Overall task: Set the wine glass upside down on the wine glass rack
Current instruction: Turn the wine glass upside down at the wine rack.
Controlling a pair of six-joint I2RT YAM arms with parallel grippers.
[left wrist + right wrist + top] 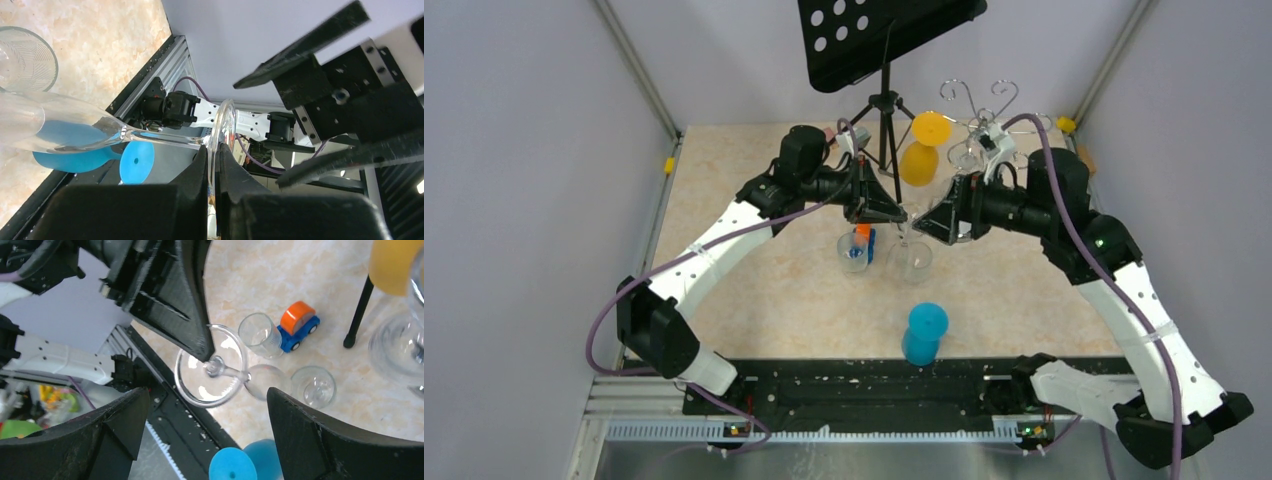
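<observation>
My left gripper (892, 212) is shut on the round foot of a clear wine glass (215, 371), pinching the disc edge-on between both fingers (200, 165). The glass is held off the table, its stem and bowl (35, 125) slanting down and away. My right gripper (926, 226) is open and empty, facing the glass foot a short way off; its jaws stand wide apart in the right wrist view (207, 407). The chrome wine glass rack (974, 100) stands at the back right behind my right arm, with a yellow goblet (924, 145) and a clear glass (969, 155) hanging on it.
A black music stand (884, 35) stands at the back centre. A tumbler (259, 334), an orange-and-blue toy car (298, 326) and another clear glass (313, 386) sit under the grippers. A blue goblet (924, 333) stands near the front rail (864, 385).
</observation>
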